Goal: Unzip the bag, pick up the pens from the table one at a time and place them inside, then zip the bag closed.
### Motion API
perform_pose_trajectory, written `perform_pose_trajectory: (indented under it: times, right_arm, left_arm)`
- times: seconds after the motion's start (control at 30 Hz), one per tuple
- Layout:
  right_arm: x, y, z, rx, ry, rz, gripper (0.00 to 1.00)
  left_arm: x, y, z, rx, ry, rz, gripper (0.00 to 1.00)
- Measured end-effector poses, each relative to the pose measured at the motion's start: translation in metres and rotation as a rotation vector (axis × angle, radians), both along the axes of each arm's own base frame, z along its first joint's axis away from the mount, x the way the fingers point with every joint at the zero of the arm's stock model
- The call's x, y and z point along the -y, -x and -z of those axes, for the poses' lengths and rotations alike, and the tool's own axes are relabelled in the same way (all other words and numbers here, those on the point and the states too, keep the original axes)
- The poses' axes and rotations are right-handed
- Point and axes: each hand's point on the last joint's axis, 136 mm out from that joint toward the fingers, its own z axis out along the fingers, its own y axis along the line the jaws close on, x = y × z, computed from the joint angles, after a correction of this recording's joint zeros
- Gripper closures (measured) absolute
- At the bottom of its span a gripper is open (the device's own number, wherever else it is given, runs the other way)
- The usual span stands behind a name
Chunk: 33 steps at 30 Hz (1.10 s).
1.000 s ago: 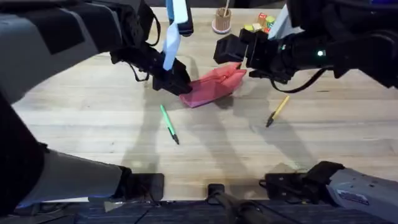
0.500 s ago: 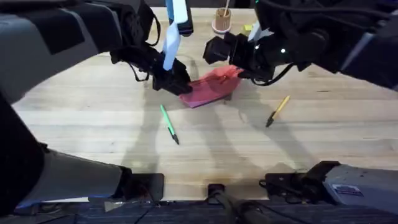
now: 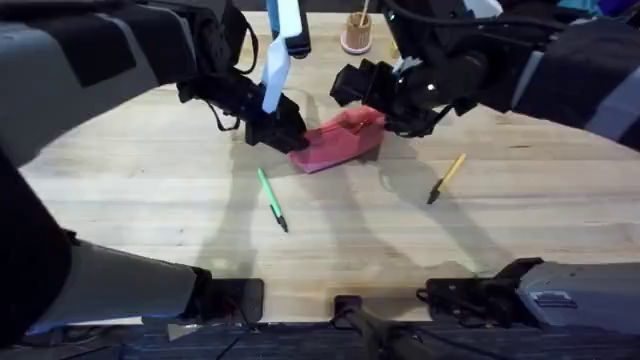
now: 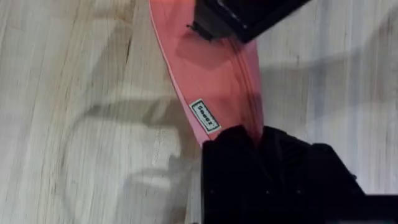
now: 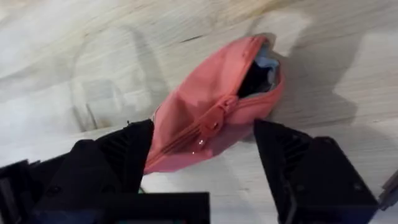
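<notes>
Pink-red soft fabric forms the bag (image 3: 338,144), an oblong pouch lying slightly crumpled on the pale wooden worktop (image 3: 150,190), whose planks show long straight grain. The left claw (image 4: 258,140) pinches one end of the bag, its black fingers closed on the fabric beside the zipper seam; a small white sewn label sits just beside that grip. At the opposite end of the bag, the right claw (image 3: 385,112) hangs over the pouch with its fingers spread wide, one to either side of the fabric, gripping nothing that can be seen. From the right wrist view the zipper runs along the bag's top edge, with a small metal pull about midway between the right claw's fingers; beyond the pull the mouth gapes open, showing a dark inside and a pale blue lining.

On the near side of the left claw, well apart from the bag, lies the green pen (image 3: 272,200), slim and smooth with a black tip. On the near side of the right claw, also apart from the bag, lies the yellow-orange pen (image 3: 446,178), likewise slim with a black tip. Both rest flat on bare wood.

Beyond the right claw, at the worktop's far edge, stands a small round cup (image 3: 356,36) holding a stick. Dark arm housings overhang much of the far worktop and cast soft shadows across the planks.
</notes>
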Motion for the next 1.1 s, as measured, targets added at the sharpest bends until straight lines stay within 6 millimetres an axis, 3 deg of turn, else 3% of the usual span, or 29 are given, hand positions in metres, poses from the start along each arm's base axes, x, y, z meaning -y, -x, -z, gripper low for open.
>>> perform_pose_trajectory:
  times: [0.13,0.33,0.63,0.83,1.1]
  right_arm:
    - [0.001,-0.002,0.010,-0.022,0.014,0.020,0.135]
    - [0.007,-0.004,0.020,-0.040,0.038,0.055,0.490]
    - [0.008,-0.004,0.020,-0.045,0.034,0.071,0.861]
    - [0.007,-0.004,0.020,-0.047,0.029,0.067,0.884]
    - [0.009,0.000,0.005,-0.022,0.015,0.055,0.890]
  left_arm:
    - [0.000,0.000,0.000,0.000,0.001,0.000,0.958]
    - [0.000,0.000,0.000,0.000,0.000,0.000,0.958]
    - [0.000,0.000,0.000,0.001,0.000,0.000,0.958]
    - [0.000,0.000,0.000,0.001,0.000,-0.001,0.958]
    - [-0.001,0.000,0.001,0.000,-0.005,-0.002,0.958]
